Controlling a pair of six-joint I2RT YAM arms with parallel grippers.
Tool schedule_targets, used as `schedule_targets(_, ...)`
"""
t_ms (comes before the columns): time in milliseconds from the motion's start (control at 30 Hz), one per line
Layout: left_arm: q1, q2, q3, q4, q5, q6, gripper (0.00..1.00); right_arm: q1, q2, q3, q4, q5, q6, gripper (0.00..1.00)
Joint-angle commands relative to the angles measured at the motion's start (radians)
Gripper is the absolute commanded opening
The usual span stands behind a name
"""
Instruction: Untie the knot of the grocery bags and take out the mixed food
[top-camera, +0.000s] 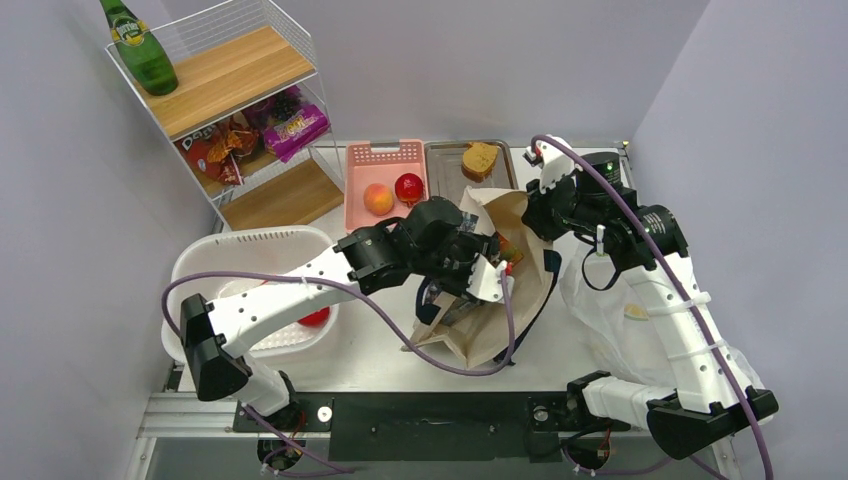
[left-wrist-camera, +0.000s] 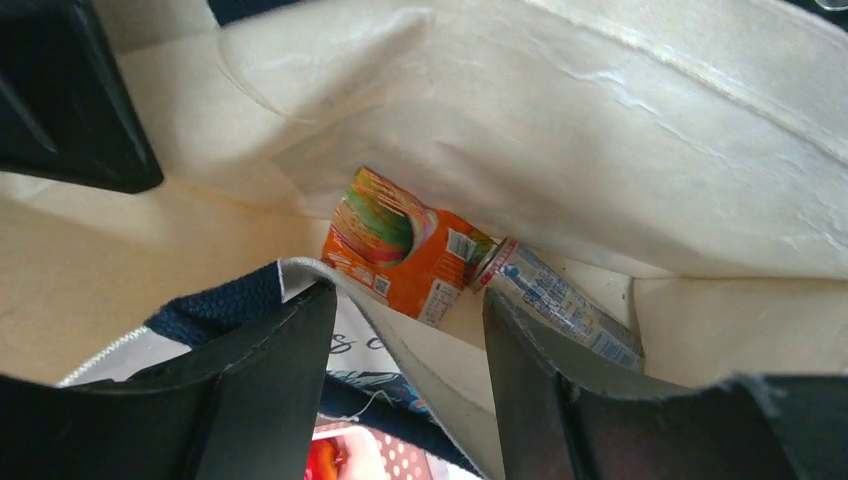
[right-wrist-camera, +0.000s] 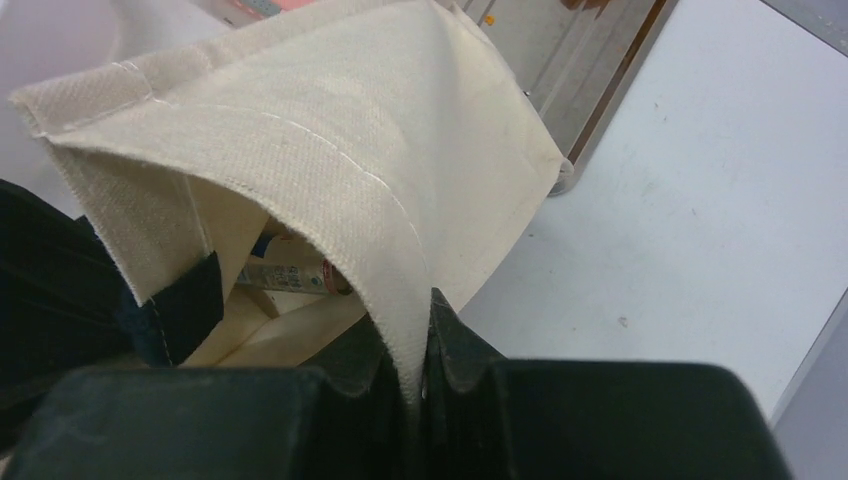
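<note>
Wire shelf (top-camera: 245, 70): stands at the far left. A green bottle (top-camera: 140, 50) is upright on its top board. Red-orange shelf packets (top-camera: 212, 152) and a purple snack packet (top-camera: 297, 128) lie on the level below.
White tub (top-camera: 250, 245): sits on the left of the tabletop (top-camera: 380, 345), with the left arm passing over it. A red round food (top-camera: 315, 317) lies inside, near its right wall.
Pink basket (top-camera: 385, 160): at the far edge of the tabletop, holding an orange peach (top-camera: 378, 199) and a red fruit (top-camera: 408, 187) side by side.
Metal tray (top-camera: 500, 155): just right of the pink basket, with a brown bread-like piece (top-camera: 480, 160) in it.
Left claw (left-wrist-camera: 405, 295): reaches into the mouth of the canvas tote. Its fingers stand moderately apart, astride the tote's left edge and navy handle, and are not pinching it.
Canvas tote (top-camera: 478, 335): cream cloth in the middle of the tabletop, standing with its mouth open upward. Deep inside are an orange crisp packet (left-wrist-camera: 395, 250) and, touching its right side, a silver drink can (left-wrist-camera: 560, 300) lying down.
Right claw (right-wrist-camera: 418, 330): clamped narrowly on the far rim of the tote, lifting the cloth into a peak.
Plastic bag (top-camera: 610, 300): thin and whitish, slumped on the right of the tabletop under the right arm. What it holds cannot be made out.
</note>
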Motion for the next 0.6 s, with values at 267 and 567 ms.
schedule_targets(267, -0.092, -0.016, 0.365, -0.023, -0.035, -0.004, 0.54, 0.014, -0.008, 0.008, 0.115, 0.070, 0.039, 0.00)
schedule_targets(567, -0.050, 0.150, 0.499, -0.369, 0.076, 0.185, 0.52, 0.014, -0.019, 0.025, 0.113, -0.029, 0.064, 0.00)
